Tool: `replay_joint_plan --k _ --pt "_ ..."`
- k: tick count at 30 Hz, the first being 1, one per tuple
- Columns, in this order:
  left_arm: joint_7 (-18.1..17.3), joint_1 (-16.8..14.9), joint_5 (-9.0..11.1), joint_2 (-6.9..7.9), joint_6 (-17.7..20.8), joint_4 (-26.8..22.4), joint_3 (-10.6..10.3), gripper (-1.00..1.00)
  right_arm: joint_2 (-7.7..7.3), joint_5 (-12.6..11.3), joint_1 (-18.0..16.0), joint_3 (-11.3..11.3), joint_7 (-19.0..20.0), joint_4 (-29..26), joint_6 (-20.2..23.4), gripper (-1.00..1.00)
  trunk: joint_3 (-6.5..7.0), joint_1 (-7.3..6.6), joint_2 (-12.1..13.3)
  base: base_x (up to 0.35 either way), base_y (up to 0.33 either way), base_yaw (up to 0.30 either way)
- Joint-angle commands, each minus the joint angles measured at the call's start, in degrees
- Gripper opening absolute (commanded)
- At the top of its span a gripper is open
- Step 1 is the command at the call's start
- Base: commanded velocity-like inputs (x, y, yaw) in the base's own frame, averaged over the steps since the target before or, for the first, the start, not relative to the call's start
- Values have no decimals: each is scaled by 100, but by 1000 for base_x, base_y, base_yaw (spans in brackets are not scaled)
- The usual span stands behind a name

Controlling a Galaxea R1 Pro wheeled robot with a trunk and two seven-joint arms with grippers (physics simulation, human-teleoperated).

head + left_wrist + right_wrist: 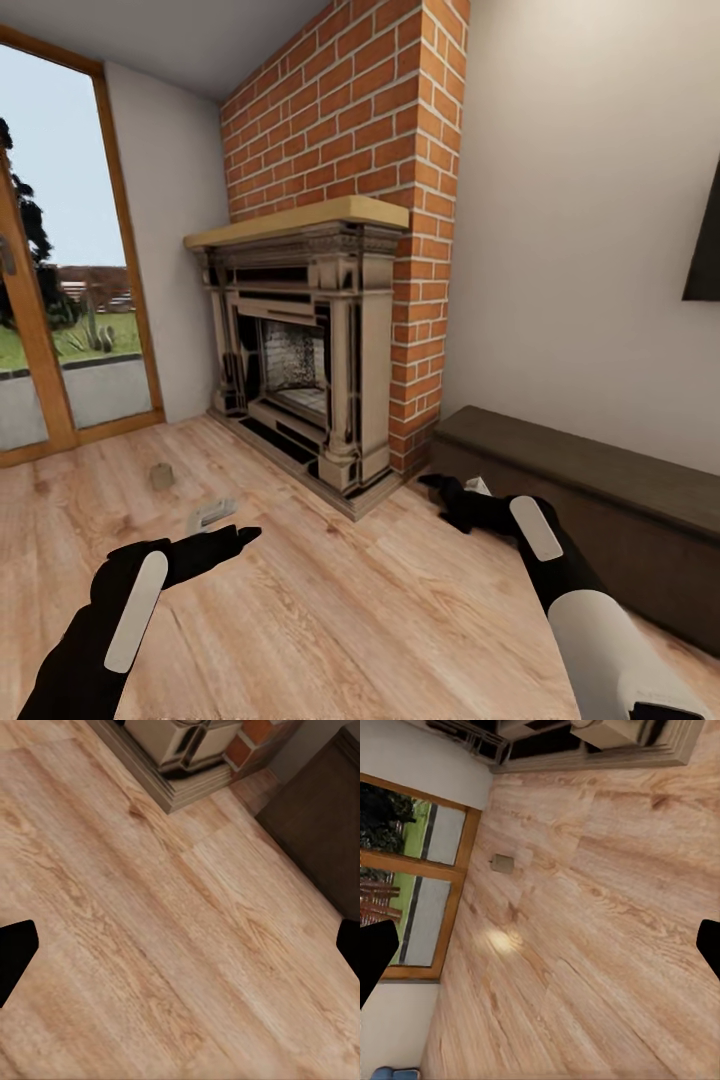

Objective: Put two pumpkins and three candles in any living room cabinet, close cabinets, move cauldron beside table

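Clearly seen from the head: one tan candle [162, 476] on the floor [330, 610] near the window, well apart from the dark cabinet [600, 480]. Both grippers, left gripper [235, 541] and right gripper [440, 488], empty.

From the left wrist: fingers [15, 956] spread wide over bare floor.

From the right wrist: fingers [373, 960] wide too, candle far. Probably light, stiff, waxy; best pinched across the middle.

Both arms reach forward, low. The left gripper [235, 540] and the right gripper [440, 490] both have their 2 fingers spread apart, holding nothing.
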Motion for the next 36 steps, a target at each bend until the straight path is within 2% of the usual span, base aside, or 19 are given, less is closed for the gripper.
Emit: replay_joint_plan --k 1,13,19,21,25,36 --pt "-9 -3 7 0 25 -2 6 100 3 -10 -5 -15 9 3 31 100 -17 -1 -3 0 260 0" --pt "-9 -3 6 0 25 -2 6 100 -23 -1 -5 -33 28 24 32 100 -128 -1 -3 7 278 0" --pt "-9 -3 10 0 25 -2 6 100 -26 -75 -5 -69 55 17 32 100 -140 -1 -3 256 128 -4" --pt "-9 -3 10 0 25 -2 6 100 -36 -80 -5 -180 225 28 31 100 -147 -1 -3 286 128 -65" --pt "-9 -3 10 0 25 -2 6 100 -157 -81 -5 -313 530 80 31 100 -170 -1 -3 221 143 -167" --pt "-9 -3 2 0 25 -2 6 100 -190 -92 -5 -341 587 283 31 100 -239 -1 -3 35 34 -222"
